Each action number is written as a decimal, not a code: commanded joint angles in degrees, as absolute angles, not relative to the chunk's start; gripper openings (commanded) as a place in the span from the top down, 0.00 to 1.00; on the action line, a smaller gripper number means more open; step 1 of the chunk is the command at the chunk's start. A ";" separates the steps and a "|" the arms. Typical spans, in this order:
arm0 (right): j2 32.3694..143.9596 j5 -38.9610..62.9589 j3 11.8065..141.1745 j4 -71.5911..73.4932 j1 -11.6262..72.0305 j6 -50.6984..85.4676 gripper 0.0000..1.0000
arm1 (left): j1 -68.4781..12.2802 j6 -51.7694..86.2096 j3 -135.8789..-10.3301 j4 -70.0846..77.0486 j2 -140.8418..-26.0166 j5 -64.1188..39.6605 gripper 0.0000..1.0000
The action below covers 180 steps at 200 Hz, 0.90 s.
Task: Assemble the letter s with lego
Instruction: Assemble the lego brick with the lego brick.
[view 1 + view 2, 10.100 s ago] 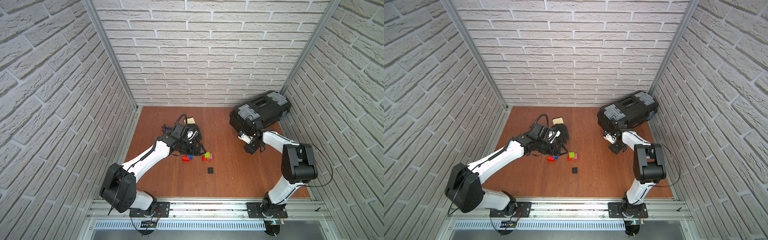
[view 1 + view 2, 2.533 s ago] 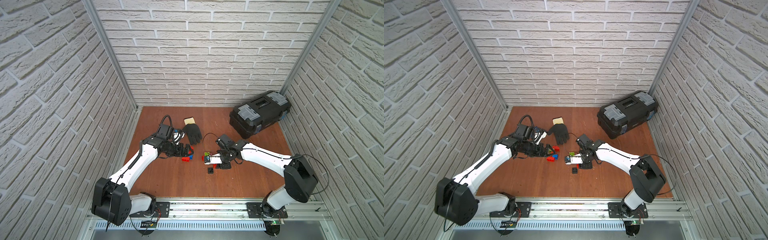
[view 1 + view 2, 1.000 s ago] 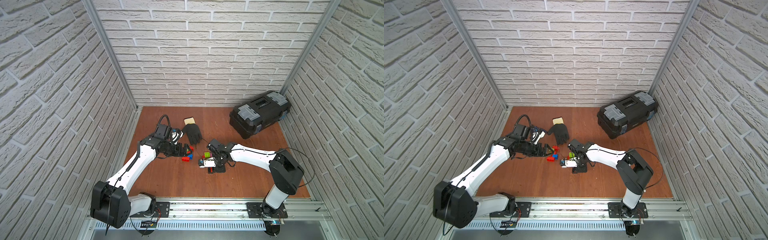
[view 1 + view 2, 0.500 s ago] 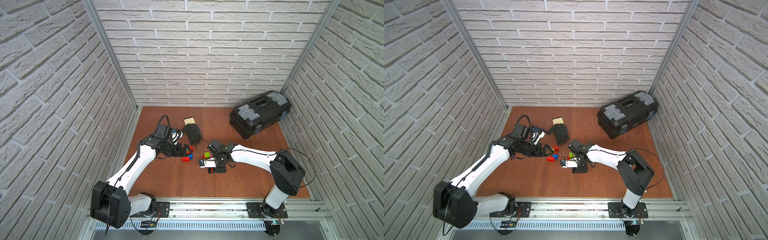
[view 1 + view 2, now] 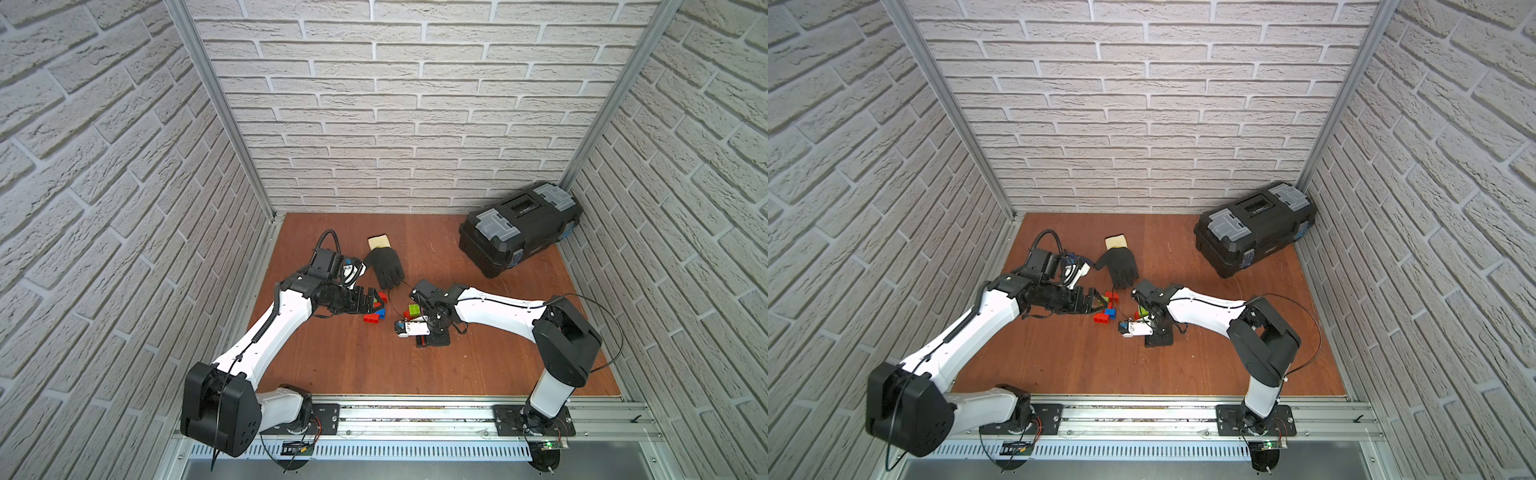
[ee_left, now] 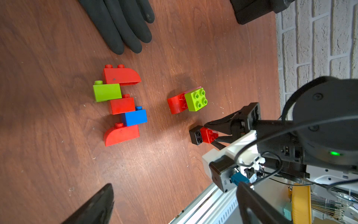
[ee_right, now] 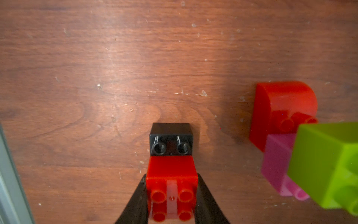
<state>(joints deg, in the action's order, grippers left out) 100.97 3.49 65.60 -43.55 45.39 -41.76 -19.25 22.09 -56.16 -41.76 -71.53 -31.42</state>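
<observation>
1. near the middle of the wooden table (image 5: 353, 365), the right gripper (image 7: 171, 181) is clamped on a small red square brick (image 7: 171, 170), whose studs face the wrist camera.
2. that brick's far edge touches a black brick (image 7: 171, 135) lying on the wood.
3. just beside them, a lime green square brick (image 6: 196, 99) sits on a pink brick (image 7: 277, 164), and a rounded red brick (image 6: 176, 103) touches them.
4. the left gripper (image 5: 374, 301) hangs with its jaws spread wide and nothing between them, close to a staggered column (image 6: 122, 105) of touching bricks: a curved red brick (image 6: 121, 76), a lime green brick (image 6: 107, 92), a plain red brick (image 6: 122, 106), a blue brick (image 6: 134, 117) and a second curved red brick (image 6: 121, 133).
5. a black glove (image 5: 384, 266) lies just beyond the column, and a black toolbox (image 5: 519, 226) stands in the far right corner.
</observation>
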 commanded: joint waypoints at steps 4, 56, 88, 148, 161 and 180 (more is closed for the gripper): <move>105.72 1.49 65.64 -45.42 46.58 -40.52 0.75 | -18.96 21.25 -56.51 -41.47 -71.52 -32.31 0.02; 104.24 1.96 68.65 -47.00 46.89 -39.99 0.65 | -18.95 21.09 -56.67 -41.62 -71.52 -31.90 0.02; 101.86 1.93 70.09 -47.17 46.93 -39.82 0.56 | -18.94 20.90 -56.78 -41.71 -71.35 -31.87 0.02; 94.57 1.44 66.81 -45.04 46.11 -38.75 0.37 | -19.10 20.00 -56.78 -41.27 -71.06 -31.30 0.02; 91.96 1.92 65.19 -43.85 45.54 -37.96 0.36 | -19.37 19.53 -56.52 -40.76 -71.09 -31.29 0.02; 87.62 3.39 61.91 -40.80 44.21 -36.24 0.35 | -20.83 18.45 -56.57 -40.09 -71.10 -29.92 0.02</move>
<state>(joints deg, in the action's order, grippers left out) 93.03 1.48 65.32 -44.47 45.50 -39.05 -19.57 20.95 -56.16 -41.58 -71.53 -31.24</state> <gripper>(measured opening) 0.643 0.982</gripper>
